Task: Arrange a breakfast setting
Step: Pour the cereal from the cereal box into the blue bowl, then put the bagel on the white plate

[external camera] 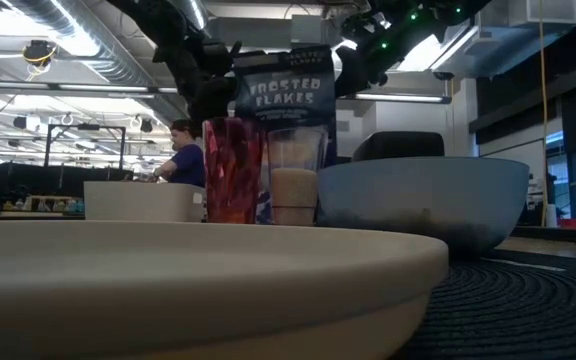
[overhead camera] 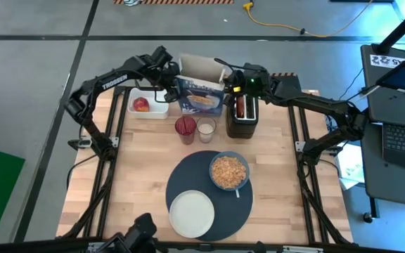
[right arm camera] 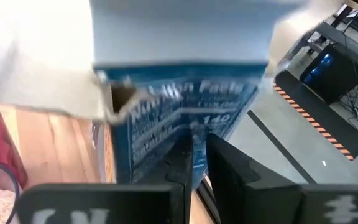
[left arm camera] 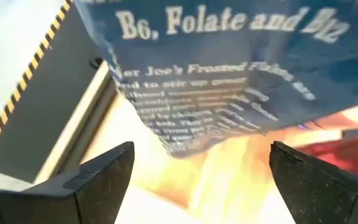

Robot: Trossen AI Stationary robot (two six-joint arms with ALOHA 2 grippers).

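The dark blue-grey placemat (overhead camera: 188, 184) lies at the table's near middle. The light-blue bowl (overhead camera: 228, 171) of cereal flakes stands on its far right part, and the white plate (overhead camera: 192, 213) on its near left. A blue cereal box (overhead camera: 202, 95) stands upright at the back with its top flaps open. My left gripper (overhead camera: 169, 81) is open at the box's left side (left arm camera: 229, 93), its fingers clear of it. My right gripper (right arm camera: 199, 158) is slightly open at the box's right side panel (right arm camera: 185, 118). The red apple (overhead camera: 140, 105) lies in a white tub (overhead camera: 148, 105). My right gripper comes level from the table's right with its fingers (right arm camera: 182, 155) close together in front of the box's side panel (right arm camera: 160, 134). I cannot tell whether they touch it.
A red cup (overhead camera: 185, 128) and a glass of milk (overhead camera: 206, 128) stand just in front of the box. A black toaster (overhead camera: 243, 116) with something reddish in its slot stands right of them. A person sits in the room behind (external camera: 183, 150).
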